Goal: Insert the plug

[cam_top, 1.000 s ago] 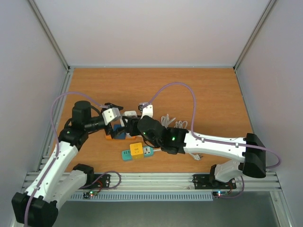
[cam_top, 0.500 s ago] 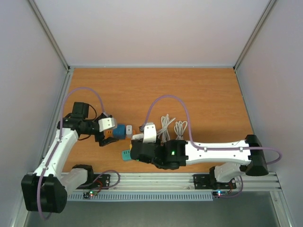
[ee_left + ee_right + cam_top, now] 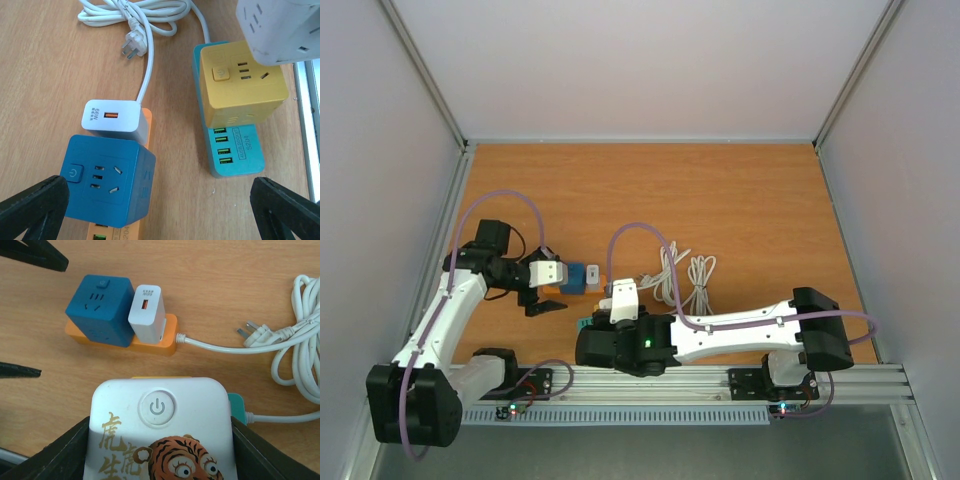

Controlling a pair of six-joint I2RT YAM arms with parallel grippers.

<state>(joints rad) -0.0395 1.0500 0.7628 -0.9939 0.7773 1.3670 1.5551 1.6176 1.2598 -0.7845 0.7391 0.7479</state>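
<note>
My right gripper [image 3: 160, 452] is shut on a white cube socket with a tiger picture [image 3: 160, 430] and holds it just above the yellow cube socket [image 3: 242, 90] on the teal power strip [image 3: 235, 150]. The white cube also shows in the top view [image 3: 623, 293]. My left gripper [image 3: 160, 200] is open and empty, its fingers either side of the blue cube socket [image 3: 107, 180]. That cube and a white charger [image 3: 111, 117] sit on the orange strip [image 3: 145, 125]. A loose three-pin plug [image 3: 132, 44] lies on the table.
Coiled white cables [image 3: 682, 272] lie right of the strips. In the right wrist view the orange strip's cord [image 3: 215, 346] runs to the loose plug [image 3: 248, 332]. The metal rail [image 3: 650, 385] runs along the near table edge.
My right arm has swung toward the near edge with the white cube, now over the yellow cube. My left arm has moved lower and toward the near edge.
</note>
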